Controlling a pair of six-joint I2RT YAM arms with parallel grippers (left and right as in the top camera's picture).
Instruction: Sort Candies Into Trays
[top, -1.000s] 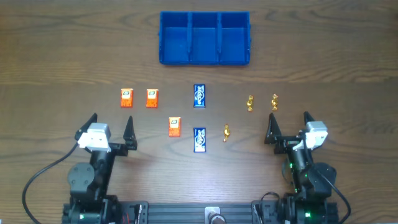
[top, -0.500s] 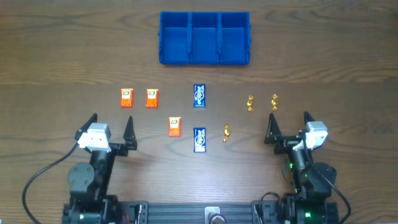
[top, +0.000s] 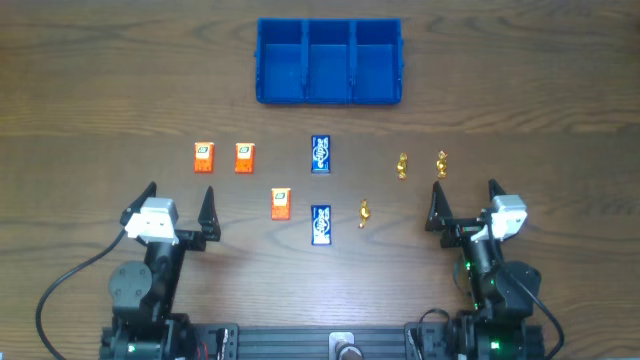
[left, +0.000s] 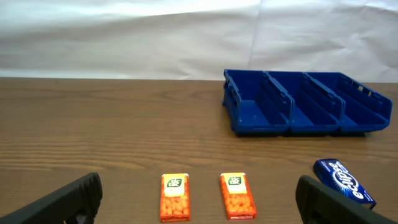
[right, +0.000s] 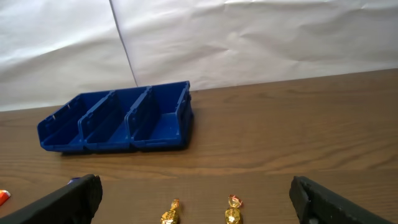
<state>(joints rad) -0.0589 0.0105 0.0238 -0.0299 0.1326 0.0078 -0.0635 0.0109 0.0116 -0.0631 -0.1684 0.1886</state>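
- Top view: the blue tray (top: 330, 98) sits at upper centre of the wooden table (top: 100, 80), its three compartments side by side.
- Left of centre, an orange candy box (top: 204, 157) lies just beside a second orange candy box (top: 244, 157). A third orange candy box (top: 281, 203) lies lower and nearer the middle.
- Dead centre, one blue candy pack (top: 321, 154) lies above another blue candy pack (top: 321, 224), well apart.
- Right of centre, a gold-wrapped candy (top: 402, 166) and another gold-wrapped candy (top: 441, 164) lie near each other. A third gold-wrapped candy (top: 365, 212) lies lower, beside the lower blue pack.
- Every candy is on the table, outside the tray.
- Lower left, the left gripper (top: 178, 190) has its fingers spread wide, holding nothing. Lower right, the right gripper (top: 465, 188) is the same.
- Left wrist view: dark fingers (left: 68, 202) wide apart, two orange boxes between them, a blue pack off to one side and the tray beyond.
- Right wrist view: fingers (right: 329, 199) wide apart, two gold candies between them and the tray farther back.
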